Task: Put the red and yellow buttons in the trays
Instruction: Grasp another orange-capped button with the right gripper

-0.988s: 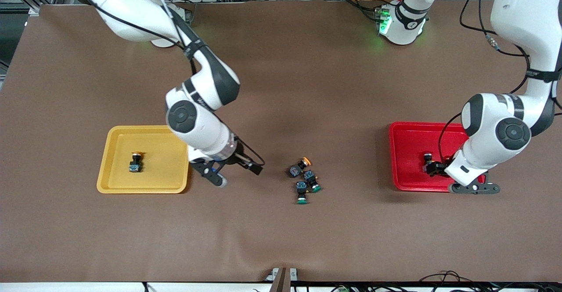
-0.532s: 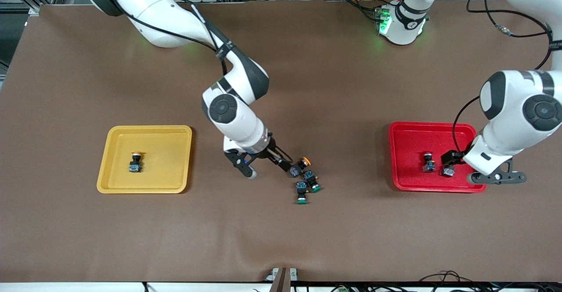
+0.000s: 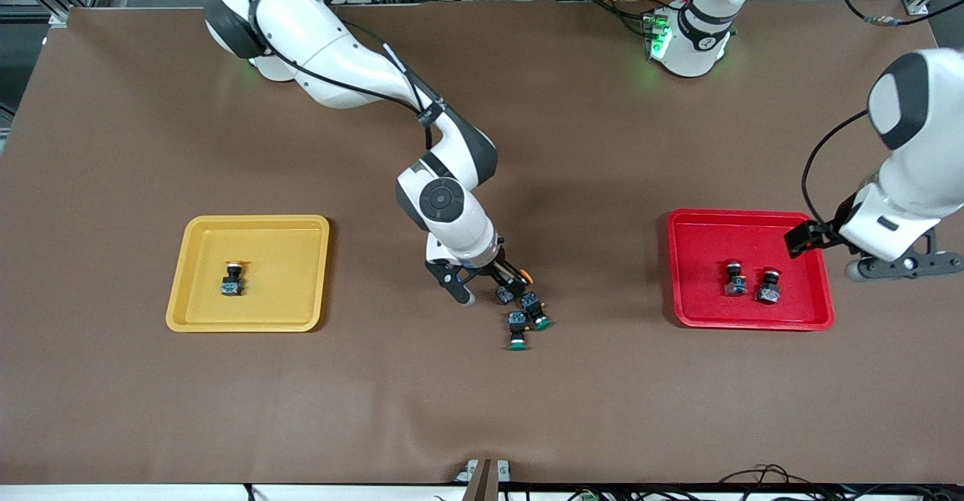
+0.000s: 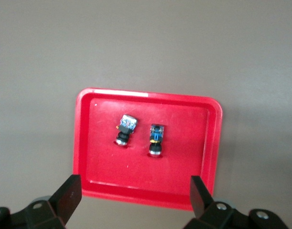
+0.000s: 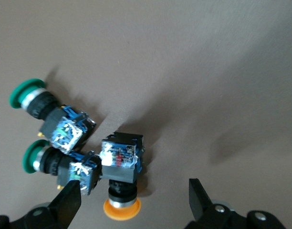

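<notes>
- Comparing with a second ago, the right claw (image 3: 493, 288) has travelled from beside the yellow tray (image 3: 248, 323) to the yellow-capped button (image 3: 520, 279) on the bench (image 3: 482, 410), jaws spread.
- The left claw (image 3: 828, 248), open and empty, has risen off the red tray (image 3: 749, 323), where two red buttons (image 4: 141, 134) are now deposited.
- One yellow button (image 3: 233, 281) is already trayed; one placement is judged outstanding.
- No legible writing is found.

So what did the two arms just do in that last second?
The right gripper swung from beside the yellow tray to the orange-capped button, fingers open. The left gripper dropped a second red button in the red tray and pulled away. The green buttons stayed put.
</notes>
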Robot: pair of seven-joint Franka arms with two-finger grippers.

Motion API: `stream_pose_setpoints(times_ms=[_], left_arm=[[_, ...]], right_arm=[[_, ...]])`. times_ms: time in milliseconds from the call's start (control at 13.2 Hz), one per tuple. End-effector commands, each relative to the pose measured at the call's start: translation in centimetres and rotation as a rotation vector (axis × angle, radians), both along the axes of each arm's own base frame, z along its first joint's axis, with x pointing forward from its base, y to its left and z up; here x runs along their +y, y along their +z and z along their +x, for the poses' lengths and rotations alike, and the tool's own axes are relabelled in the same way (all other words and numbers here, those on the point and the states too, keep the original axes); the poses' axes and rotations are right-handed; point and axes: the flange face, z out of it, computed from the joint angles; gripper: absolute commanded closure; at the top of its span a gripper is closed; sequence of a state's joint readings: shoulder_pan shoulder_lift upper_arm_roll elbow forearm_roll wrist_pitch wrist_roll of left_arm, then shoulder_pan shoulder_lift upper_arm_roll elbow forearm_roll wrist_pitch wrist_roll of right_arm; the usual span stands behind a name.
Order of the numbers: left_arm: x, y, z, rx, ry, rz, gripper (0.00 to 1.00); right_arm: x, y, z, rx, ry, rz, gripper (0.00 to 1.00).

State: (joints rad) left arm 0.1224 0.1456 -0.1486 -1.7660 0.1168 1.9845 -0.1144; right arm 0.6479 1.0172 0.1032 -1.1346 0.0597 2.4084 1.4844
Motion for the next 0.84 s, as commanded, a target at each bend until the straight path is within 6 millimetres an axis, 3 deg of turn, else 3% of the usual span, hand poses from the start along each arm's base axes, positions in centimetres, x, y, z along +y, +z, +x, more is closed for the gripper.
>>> stream_pose_setpoints(times_ms=[0, 304, 456, 532, 608, 684, 760], left_arm=[[0.3, 4.0, -1.8, 0.018, 0.006, -0.015, 0.0], [0.7, 7.8, -4.2, 0.02, 0.022, -0.003, 0.0], [0.4, 9.2, -5.4, 0.034, 0.026, -0.012, 0.0], [0.4, 9.9, -6.0, 0.036, 0.032, -0.02, 0.0], [0.3, 10.8, -6.8, 0.04, 0.032, -0.02, 0.0], [0.3, 11.6, -7.4, 0.043, 0.035, -0.018, 0.0], [0.2, 12.5, -8.1, 0.035, 0.036, -0.017, 0.0]], right_arm=[[0.5, -0.1, 0.7, -0.03, -0.021, 0.007, 0.0], [0.6, -2.2, 0.3, -0.02, -0.023, 0.0, 0.0], [1.0, -2.9, -0.2, -0.023, -0.013, -0.015, 0.06], [1.0, -3.4, -0.3, -0.028, -0.009, -0.027, 0.14], [1.2, -3.7, -0.5, -0.039, -0.003, -0.027, 0.29], [1.2, -3.7, -0.5, -0.039, -0.006, -0.027, 0.72], [1.2, -3.8, -0.5, -0.037, -0.003, -0.029, 0.84]])
